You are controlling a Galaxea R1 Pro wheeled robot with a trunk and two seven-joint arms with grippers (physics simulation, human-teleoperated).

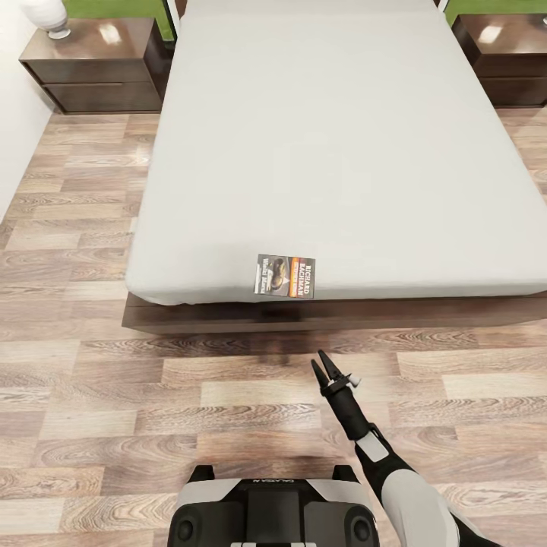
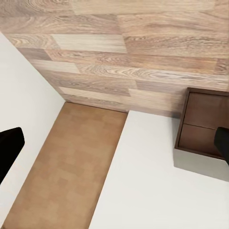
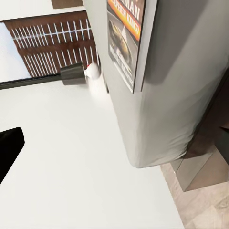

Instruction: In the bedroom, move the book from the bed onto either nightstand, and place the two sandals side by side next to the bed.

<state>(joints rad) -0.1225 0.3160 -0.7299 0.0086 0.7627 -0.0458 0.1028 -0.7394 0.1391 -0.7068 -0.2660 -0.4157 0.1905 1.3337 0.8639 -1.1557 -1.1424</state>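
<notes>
The book (image 1: 286,276) lies flat on the grey mattress of the bed (image 1: 319,144), right at its near edge; it has a dark cover with an orange band. In the right wrist view the book (image 3: 126,38) sits close ahead on the mattress corner. My right gripper (image 1: 319,362) hovers over the floor just short of the bed frame, pointing at the book, open and holding nothing. In its own wrist view my left gripper (image 2: 114,145) is open, with its fingers wide apart. The sandals are out of view.
A dark nightstand (image 1: 95,64) with a white lamp base (image 1: 47,15) stands left of the bed head, and another nightstand (image 1: 505,53) stands to the right. Wood-plank floor (image 1: 114,395) surrounds the bed. The left wrist view shows a dark drawer cabinet (image 2: 202,124) against white walls.
</notes>
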